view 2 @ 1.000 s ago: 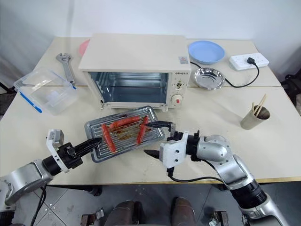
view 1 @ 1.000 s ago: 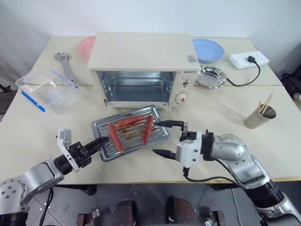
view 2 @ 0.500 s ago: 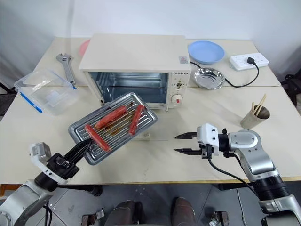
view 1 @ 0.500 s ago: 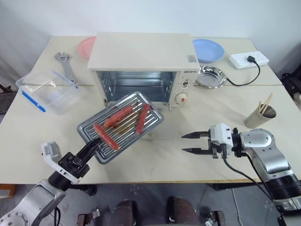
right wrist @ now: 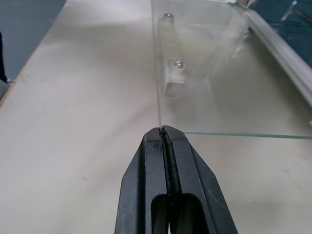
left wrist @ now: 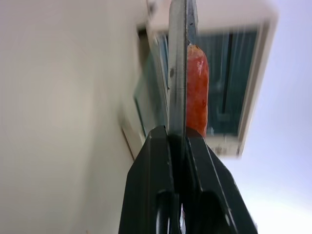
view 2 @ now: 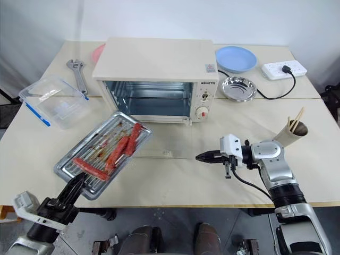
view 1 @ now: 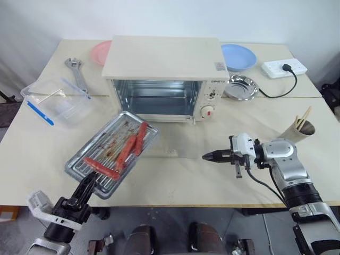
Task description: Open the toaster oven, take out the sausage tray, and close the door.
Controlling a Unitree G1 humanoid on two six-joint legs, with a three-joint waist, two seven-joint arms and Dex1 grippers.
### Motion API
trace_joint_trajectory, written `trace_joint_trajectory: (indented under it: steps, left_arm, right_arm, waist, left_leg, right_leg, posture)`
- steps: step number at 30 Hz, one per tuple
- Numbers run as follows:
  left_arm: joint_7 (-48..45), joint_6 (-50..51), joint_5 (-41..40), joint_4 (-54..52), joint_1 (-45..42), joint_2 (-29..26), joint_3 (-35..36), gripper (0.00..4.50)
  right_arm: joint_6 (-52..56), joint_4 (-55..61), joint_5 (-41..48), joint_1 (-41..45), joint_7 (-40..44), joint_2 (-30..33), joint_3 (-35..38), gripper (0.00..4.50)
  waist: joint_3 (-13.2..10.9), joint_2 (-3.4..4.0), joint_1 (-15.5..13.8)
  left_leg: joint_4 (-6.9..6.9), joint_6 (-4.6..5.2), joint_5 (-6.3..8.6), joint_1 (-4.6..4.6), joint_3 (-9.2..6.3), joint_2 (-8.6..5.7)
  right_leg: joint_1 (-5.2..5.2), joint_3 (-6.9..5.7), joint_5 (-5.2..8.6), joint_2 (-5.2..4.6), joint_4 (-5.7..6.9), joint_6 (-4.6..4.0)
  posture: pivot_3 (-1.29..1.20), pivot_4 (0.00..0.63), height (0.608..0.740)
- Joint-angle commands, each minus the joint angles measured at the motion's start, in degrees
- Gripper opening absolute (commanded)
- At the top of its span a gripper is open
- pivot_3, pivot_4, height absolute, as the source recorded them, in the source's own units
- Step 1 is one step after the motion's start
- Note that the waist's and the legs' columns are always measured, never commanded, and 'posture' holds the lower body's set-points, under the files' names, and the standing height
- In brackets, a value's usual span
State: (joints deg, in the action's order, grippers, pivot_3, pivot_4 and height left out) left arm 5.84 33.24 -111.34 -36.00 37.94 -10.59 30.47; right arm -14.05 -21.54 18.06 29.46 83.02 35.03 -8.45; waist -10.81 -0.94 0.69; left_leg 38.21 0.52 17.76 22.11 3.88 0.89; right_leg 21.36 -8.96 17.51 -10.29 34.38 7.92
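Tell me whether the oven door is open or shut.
Open. The door lies folded down flat on the table in front of the toaster oven, whose bare cavity shows; the shut right gripper sits at the glass edge.

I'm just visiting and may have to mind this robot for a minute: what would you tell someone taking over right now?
Left gripper: shut on the sausage tray, held tilted in the air over the table's front left.
Right gripper: shut, empty, at the corner of the open glass door.
Toaster oven: open, no tray inside.
Done: door opened, tray taken out.
Left: set the tray down, close the door.
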Motion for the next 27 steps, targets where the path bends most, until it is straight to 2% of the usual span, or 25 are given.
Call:
trace_joint_trajectory:
  steps: [1,8,14,20,24,27]
  left_arm:
    - [-2.31,-3.92,-1.66,-2.00,2.89,3.04,3.65,0.00]
    - [-2.71,-7.76,-1.66,-1.67,4.40,5.57,7.55,0.00]
    - [0.70,-10.51,-1.66,3.79,-1.16,4.99,11.67,0.00]
    - [1.85,-9.37,-1.66,5.85,-3.60,5.09,11.69,0.00]
    - [1.88,-7.40,-1.66,6.62,-4.78,4.41,10.89,0.00]
    - [1.80,-5.87,-1.66,7.14,-5.10,3.76,10.72,0.00]
  right_arm:
    - [-3.40,-2.30,-1.49,0.81,1.67,-1.15,-0.61,0.04]
    - [-7.27,-7.93,-4.08,2.12,1.90,-3.25,-1.16,0.04]
    - [-9.80,-12.10,-5.48,4.17,1.38,-5.83,-1.15,0.04]
    - [-9.99,-15.24,-5.59,8.37,-2.03,-7.97,0.34,0.04]
    - [3.01,-9.42,-0.12,14.43,-3.07,-7.67,3.26,0.04]
    - [6.84,-7.75,1.39,17.29,-4.19,-8.21,4.87,0.04]
  waist:
    - [0.00,0.00,-0.13]
    - [0.00,0.00,-0.63]
    - [0.00,0.01,-0.60]
    - [0.00,0.01,-0.49]
    - [-0.04,0.07,-0.49]
    - [-0.04,0.07,-0.59]
  left_leg:
    - [0.00,-0.01,0.00,0.00,0.01,0.01]
    - [0.08,0.09,0.07,0.06,0.03,0.00]
    - [0.11,0.08,0.07,0.05,0.03,0.02]
    - [0.11,0.08,0.08,0.05,0.04,0.04]
    - [0.13,0.08,0.07,0.07,0.05,0.04]
    - [0.08,0.06,0.09,0.07,0.02,0.09]
  right_leg:
    - [0.00,0.00,0.00,0.02,-0.11,0.00]
    - [-0.02,0.00,-0.03,0.01,-0.29,-0.05]
    - [-0.03,-0.02,-0.04,0.06,-0.27,-0.07]
    - [-0.04,-0.01,-0.08,0.08,-0.04,-0.04]
    - [-0.03,0.01,-0.09,0.08,-0.02,-0.04]
    - [0.00,-0.01,-0.09,0.10,-0.02,-0.05]
  posture:
    - [0.00,0.150,0.740]
    - [0.00,0.150,0.740]
    - [0.00,0.150,0.740]
    - [0.00,0.150,0.740]
    - [0.00,0.150,0.740]
    - [0.00,0.150,0.740]
